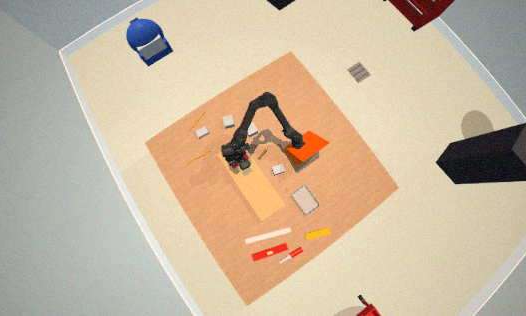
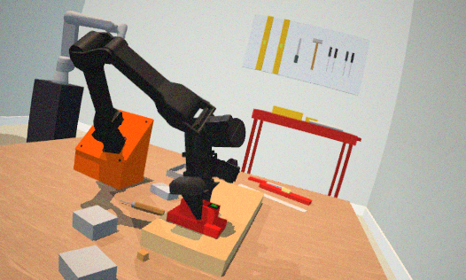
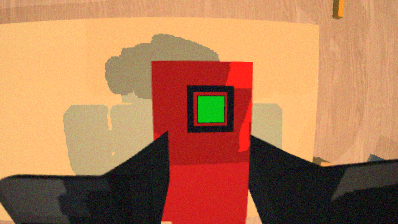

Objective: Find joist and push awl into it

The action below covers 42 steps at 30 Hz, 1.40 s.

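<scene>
My gripper (image 1: 239, 160) (image 2: 199, 210) (image 3: 203, 135) is shut on the red stud finder (image 2: 212, 229) (image 3: 205, 180). The stud finder is upright, at or just above the top of the pale floor panel (image 1: 261, 196) (image 2: 241, 207) (image 3: 40, 65), near the end closest to the exterior camera; a small gap cannot be ruled out. Its square indicator (image 2: 213, 206) (image 3: 211, 109) is lit green. The awl (image 1: 263, 153) (image 2: 148, 208), with a wooden handle, lies on the table beside the panel. The shallow tray (image 1: 305, 200) stands beyond it and is partly hidden behind the arm in the exterior view. The joist is hidden.
The arm's base stands by an orange sloped box (image 1: 313, 142) (image 2: 135, 128). Several grey blocks (image 1: 278, 169) (image 2: 95, 220) stand around the panel. A small wooden cube (image 2: 143, 255) lies by the panel's near end. A red level (image 1: 269, 252) and a white strip (image 1: 268, 235) lie beyond its far end.
</scene>
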Available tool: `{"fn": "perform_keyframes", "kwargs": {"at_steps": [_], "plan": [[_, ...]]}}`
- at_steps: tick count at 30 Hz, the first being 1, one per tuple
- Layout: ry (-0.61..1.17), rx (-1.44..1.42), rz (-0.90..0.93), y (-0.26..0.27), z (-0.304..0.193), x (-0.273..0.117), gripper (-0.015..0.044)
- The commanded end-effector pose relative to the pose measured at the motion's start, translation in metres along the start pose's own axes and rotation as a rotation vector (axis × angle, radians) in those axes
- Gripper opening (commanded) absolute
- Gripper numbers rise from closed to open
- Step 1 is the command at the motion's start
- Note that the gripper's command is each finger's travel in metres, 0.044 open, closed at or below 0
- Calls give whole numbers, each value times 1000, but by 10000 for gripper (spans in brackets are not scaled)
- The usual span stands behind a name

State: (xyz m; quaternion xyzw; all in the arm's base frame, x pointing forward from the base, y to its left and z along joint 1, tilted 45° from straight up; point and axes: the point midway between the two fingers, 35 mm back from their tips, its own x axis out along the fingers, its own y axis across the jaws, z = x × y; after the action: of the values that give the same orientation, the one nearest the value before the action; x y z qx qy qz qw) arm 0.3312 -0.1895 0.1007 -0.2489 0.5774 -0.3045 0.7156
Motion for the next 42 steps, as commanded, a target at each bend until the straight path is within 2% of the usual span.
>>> {"fn": "perform_keyframes", "kwargs": {"at_steps": [1,42], "plan": [[1,-4,2,14,0,1,0],[1,-3,6,122,-1,0,0]]}}
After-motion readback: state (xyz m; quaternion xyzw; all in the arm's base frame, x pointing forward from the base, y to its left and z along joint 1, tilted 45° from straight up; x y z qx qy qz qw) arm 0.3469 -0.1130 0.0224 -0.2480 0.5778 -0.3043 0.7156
